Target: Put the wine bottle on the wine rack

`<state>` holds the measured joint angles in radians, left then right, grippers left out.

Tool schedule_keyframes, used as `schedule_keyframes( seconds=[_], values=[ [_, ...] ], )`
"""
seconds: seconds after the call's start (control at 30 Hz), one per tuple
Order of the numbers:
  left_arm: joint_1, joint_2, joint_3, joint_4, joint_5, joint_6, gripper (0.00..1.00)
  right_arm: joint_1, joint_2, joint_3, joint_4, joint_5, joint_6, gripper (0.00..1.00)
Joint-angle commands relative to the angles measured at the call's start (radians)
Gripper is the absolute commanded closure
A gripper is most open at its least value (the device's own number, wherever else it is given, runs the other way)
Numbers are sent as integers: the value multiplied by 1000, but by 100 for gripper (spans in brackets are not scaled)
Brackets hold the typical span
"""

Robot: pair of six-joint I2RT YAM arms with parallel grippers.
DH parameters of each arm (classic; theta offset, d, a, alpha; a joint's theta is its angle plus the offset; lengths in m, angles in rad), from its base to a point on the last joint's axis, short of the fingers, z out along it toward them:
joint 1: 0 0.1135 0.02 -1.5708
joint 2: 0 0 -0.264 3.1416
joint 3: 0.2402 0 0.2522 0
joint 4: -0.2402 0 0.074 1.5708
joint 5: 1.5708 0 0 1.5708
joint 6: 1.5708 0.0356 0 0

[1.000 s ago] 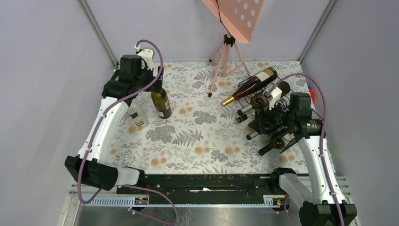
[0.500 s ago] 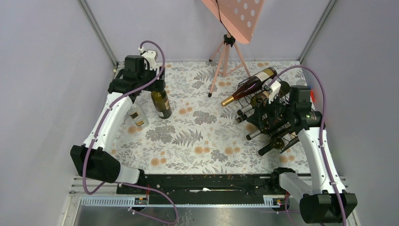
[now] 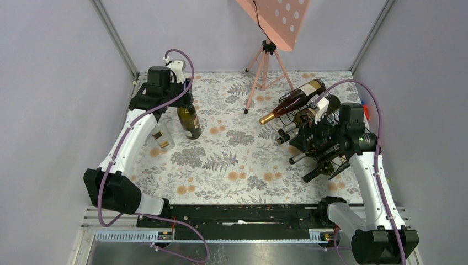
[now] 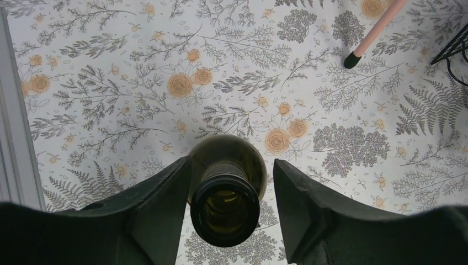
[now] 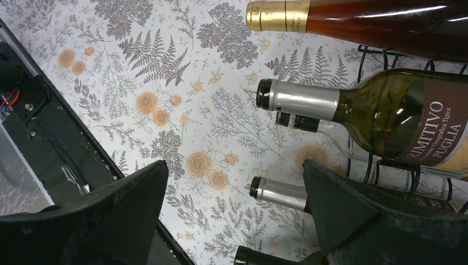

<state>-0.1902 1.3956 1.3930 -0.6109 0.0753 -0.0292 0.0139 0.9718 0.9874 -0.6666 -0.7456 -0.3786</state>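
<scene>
A dark green wine bottle [image 3: 190, 120] stands upright on the floral cloth at the far left. My left gripper [image 3: 186, 100] hangs over it, one finger on each side of the neck. In the left wrist view the bottle's open mouth [image 4: 225, 210] lies between the fingers of the left gripper [image 4: 232, 165]. The left finger is against the neck and a narrow gap shows at the right finger [image 4: 298, 204]. The black wire wine rack [image 3: 331, 148] at the right holds several bottles lying down. My right gripper [image 3: 312, 138] hovers over it, open and empty [image 5: 234, 165], with rack wires [image 5: 381, 164] beside it.
A small clear bottle [image 3: 161, 136] stands just left of the wine bottle. The pink tripod stand [image 3: 264, 66] is at the back centre, one foot [image 4: 350, 59] close to the left gripper. An amber bottle with a gold cap [image 3: 292, 99] tops the rack. Grey walls close in on both sides.
The left jaws have narrowed around the wine bottle's neck. The right arm shifted slightly toward the back over the rack, then stayed still.
</scene>
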Motion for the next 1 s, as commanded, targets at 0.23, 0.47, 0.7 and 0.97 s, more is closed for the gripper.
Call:
schedule_keyframes(
  seconds=[0.23,0.47,0.7,0.97],
  values=[
    [9,0,0,64,22,-5,52,1,-20,-1,23,-20,-4,0],
    [8,-9,15,45,60,-2,79,0,-7,52,-2,-28,-10,0],
    [7,-66,32,32,296,-34,100,69,49,206,-25,27,1,0],
    [3,-94,127,0,544,-179,100,335,156,338,-8,152,28,0]
  ],
)
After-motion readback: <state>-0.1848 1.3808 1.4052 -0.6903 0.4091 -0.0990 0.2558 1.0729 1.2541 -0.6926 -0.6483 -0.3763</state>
